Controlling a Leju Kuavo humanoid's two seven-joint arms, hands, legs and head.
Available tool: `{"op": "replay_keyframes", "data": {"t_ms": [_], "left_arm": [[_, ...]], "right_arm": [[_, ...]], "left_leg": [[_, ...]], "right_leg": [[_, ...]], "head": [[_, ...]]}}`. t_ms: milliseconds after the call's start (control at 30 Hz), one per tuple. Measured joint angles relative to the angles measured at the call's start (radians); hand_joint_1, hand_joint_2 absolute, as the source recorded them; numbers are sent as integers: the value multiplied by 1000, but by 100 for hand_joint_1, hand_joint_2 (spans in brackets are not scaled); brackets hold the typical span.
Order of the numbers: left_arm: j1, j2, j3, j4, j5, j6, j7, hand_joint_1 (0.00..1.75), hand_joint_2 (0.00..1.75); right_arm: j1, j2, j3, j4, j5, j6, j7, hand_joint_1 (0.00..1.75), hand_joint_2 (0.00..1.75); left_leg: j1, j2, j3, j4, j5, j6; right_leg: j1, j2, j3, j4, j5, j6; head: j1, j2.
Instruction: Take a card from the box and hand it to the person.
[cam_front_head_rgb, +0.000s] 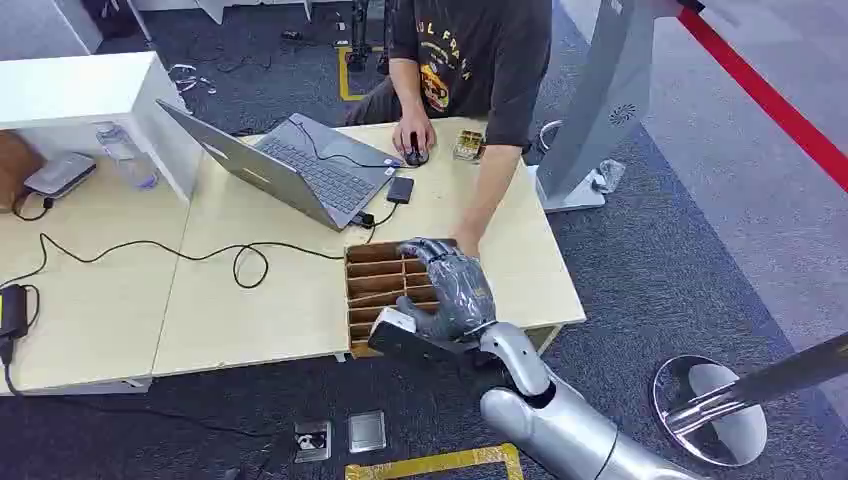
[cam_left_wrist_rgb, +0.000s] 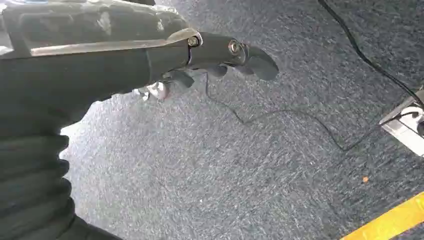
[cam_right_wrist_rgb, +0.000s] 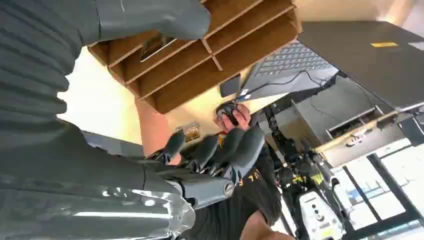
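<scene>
A brown wooden box with several slots sits at the table's near edge. My right hand hovers over its right side, with nothing in it. In the right wrist view the thumb is above the box, the fingers are spread apart from it, and a dark card lies in one slot. A person sits behind the table, one forearm reaching down to the box's far right corner. My left hand hangs over grey carpet, holding nothing.
An open laptop, a mouse under the person's other hand, a small black device and a black cable lie on the table. A white stand and a round metal base are to the right.
</scene>
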Motion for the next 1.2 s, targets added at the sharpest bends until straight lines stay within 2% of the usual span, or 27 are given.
{"op": "replay_keyframes", "data": {"t_ms": [100,167,233,267,300,367,600,867,1000,1200], "left_arm": [[0,0,0,-5,0,-1,8,0,175],[-1,0,0,-6,0,-2,10,0,175],[-3,0,0,-6,0,-2,12,0,175],[-4,0,0,-6,0,-2,12,0,175],[-5,0,0,-6,0,-2,12,0,175],[-8,0,-1,-6,0,-1,14,0,175],[-11,0,-1,-6,0,-3,19,0,175],[-15,0,-1,-6,-3,-5,22,0,175],[-18,0,-1,-6,-5,-9,24,0,175],[-22,-2,-1,-6,-11,-10,24,0,175]], "right_arm": [[-1,0,3,9,-4,1,2,72,175],[-1,0,4,15,-6,2,2,87,175],[-4,0,5,25,-7,2,2,91,175],[-6,0,6,33,-7,2,2,101,175],[-9,1,6,42,-8,1,0,99,175],[-13,2,8,62,-11,0,-1,113,175],[-21,6,9,103,-18,0,-5,115,175],[-33,16,9,152,-18,2,-8,72,175],[-45,23,10,177,-17,2,-11,68,175],[-56,31,10,207,-8,1,-14,77,175]], "left_leg": [[0,0,0,0,0,0],[0,0,0,0,0,0],[0,0,0,0,0,0],[0,0,0,0,0,0],[0,0,0,0,0,0],[0,0,0,0,0,0],[0,0,0,0,0,0],[0,0,0,0,0,0],[0,0,0,0,0,0],[0,0,0,0,0,0]], "right_leg": [[0,0,0,0,0,0],[0,0,0,0,0,0],[0,0,0,0,0,0],[0,0,0,0,0,0],[0,0,0,0,0,0],[0,0,0,0,0,0],[0,0,0,0,0,0],[0,0,0,0,0,0],[0,0,0,0,0,0],[0,0,0,0,0,0]], "head": [[0,0],[0,0],[0,0],[0,0],[0,0],[0,0],[0,0],[0,0],[0,0],[0,0]]}}
